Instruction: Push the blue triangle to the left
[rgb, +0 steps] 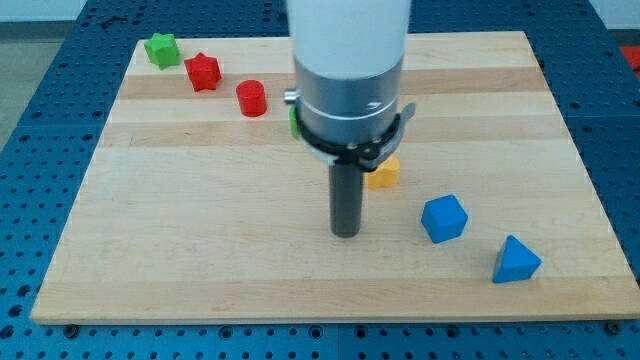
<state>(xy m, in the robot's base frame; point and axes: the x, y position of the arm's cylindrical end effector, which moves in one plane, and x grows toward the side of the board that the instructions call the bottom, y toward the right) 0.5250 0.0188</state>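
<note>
Camera view showed my tip (345, 234) resting on the wooden board (200, 250), left of the blue cube (444, 218) and well apart from the blue triangle (516, 261) near the view's bottom right. I had no fingers to open or close, only the rod. The arm body hid a small part of a yellow block (384, 174) and nearly all of a green one (293, 121). A green star (160, 49), red star (202, 72) and red cylinder (251, 98) lay at the top left.
</note>
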